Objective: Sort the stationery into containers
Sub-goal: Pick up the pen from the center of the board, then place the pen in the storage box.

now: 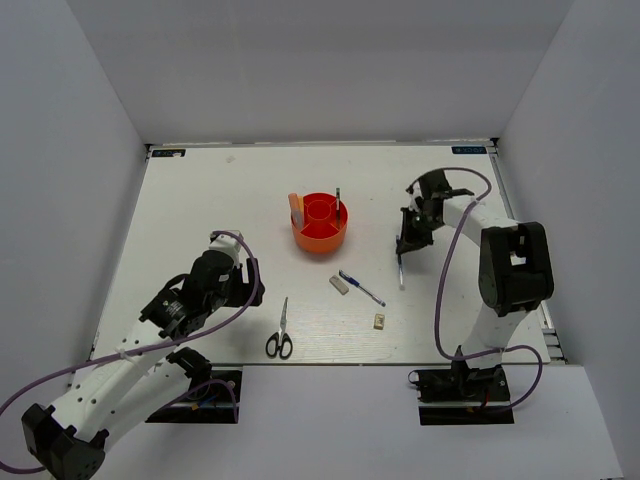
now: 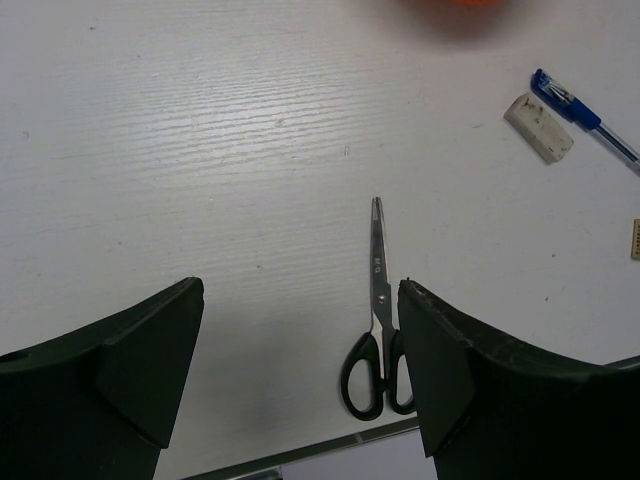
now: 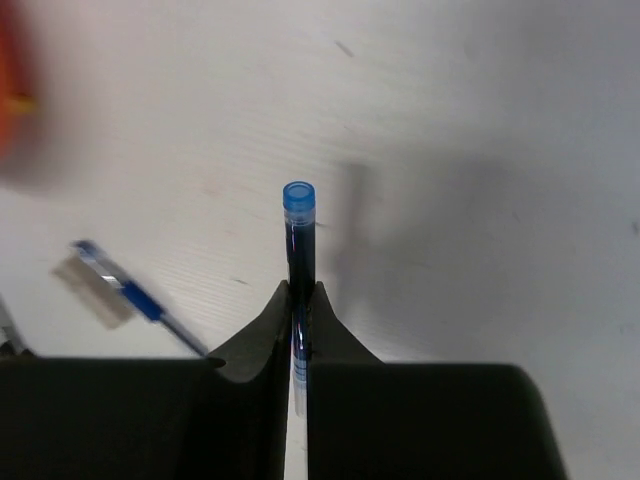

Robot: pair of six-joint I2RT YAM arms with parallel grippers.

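The orange tub [image 1: 320,222] stands mid-table with a dark pen upright in it [image 1: 338,203]. My right gripper [image 1: 404,242] is shut on a blue-capped pen [image 3: 299,240], held off the table right of the tub; the pen hangs below the jaws [image 1: 400,272]. My left gripper [image 1: 232,262] is open and empty, left of the scissors [image 1: 281,332], which lie near the front edge and show in the left wrist view [image 2: 377,320]. A blue pen [image 1: 361,288], a whitish eraser [image 1: 341,285] and a beige cube [image 1: 379,321] lie in front of the tub.
The table's front edge [image 1: 330,362] runs just below the scissors' handles. White walls enclose the table on three sides. The right arm's purple cable [image 1: 445,280] loops over the right part of the table.
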